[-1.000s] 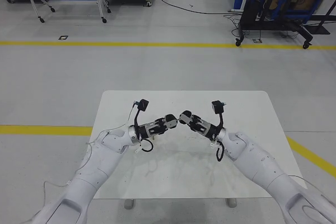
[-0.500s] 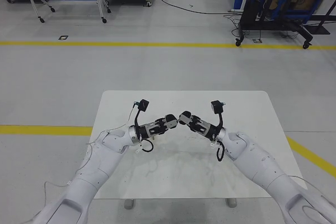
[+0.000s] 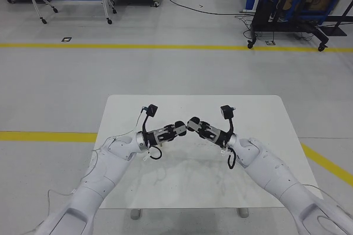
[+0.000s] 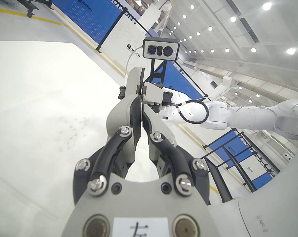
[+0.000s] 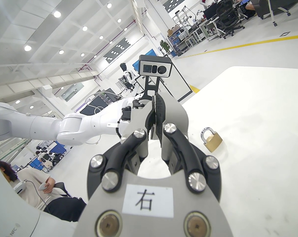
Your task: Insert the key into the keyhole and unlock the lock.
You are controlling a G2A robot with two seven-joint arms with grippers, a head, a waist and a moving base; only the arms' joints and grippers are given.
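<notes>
One white table [image 3: 253,176] sits under both sets of jaws; it's the biggest thing I've got.

Left arm [image 3: 115,158] and right arm [image 3: 265,167] come in from opposite sides and meet over the middle of the table. From the top the two heads sit nose to nose. I can't tell whether the tips actually touch.

Left gripper [image 4: 139,107]: jaws together, ribbed black pads [image 4: 136,114] pressed face to face along their length. I can't tell whether anything is pinched between them. Straight ahead of these jaws is the other arm's head, seen end-on and very close.

Right gripper [image 5: 154,109]: jaws together as well, pads [image 5: 160,114] closed up with only a thin sliver between them lower down. I can't make out what that sliver is, if it's anything at all.

Each wrist carries a small black camera block [image 4: 161,50] on a stalk. Each block shows just beyond and above the opposite jaws.

Padlock [image 5: 211,139]: brass body, silver shackle, lying flat on the table. It's below the right jaws and off to one side of them, near but not touching. Neither set of jaws is on it. From what I can see, both shackle legs run into the body.
</notes>
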